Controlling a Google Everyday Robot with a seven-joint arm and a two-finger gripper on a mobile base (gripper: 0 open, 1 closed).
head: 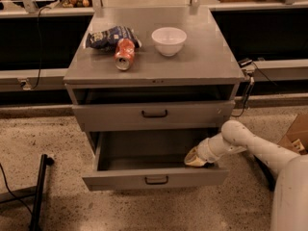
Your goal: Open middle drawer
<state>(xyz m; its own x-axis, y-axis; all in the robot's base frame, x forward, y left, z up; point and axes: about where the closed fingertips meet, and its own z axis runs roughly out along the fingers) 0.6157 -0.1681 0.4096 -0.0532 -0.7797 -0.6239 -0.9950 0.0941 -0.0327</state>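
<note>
Now gripper [195,158] inside pulled-out middle drawer [120,179], nr front corner.

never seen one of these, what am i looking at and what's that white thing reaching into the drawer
The white thing is a robot's single arm, coming in from the right. The gripper at its tip sits inside the pulled-out middle drawer, near the drawer's right side. Whether it grips anything cannot be told. One camera looks down at the front of a grey metal cabinet. On the cabinet's top lie a blue chip bag, a red soda can on its side and a white bowl.
</note>
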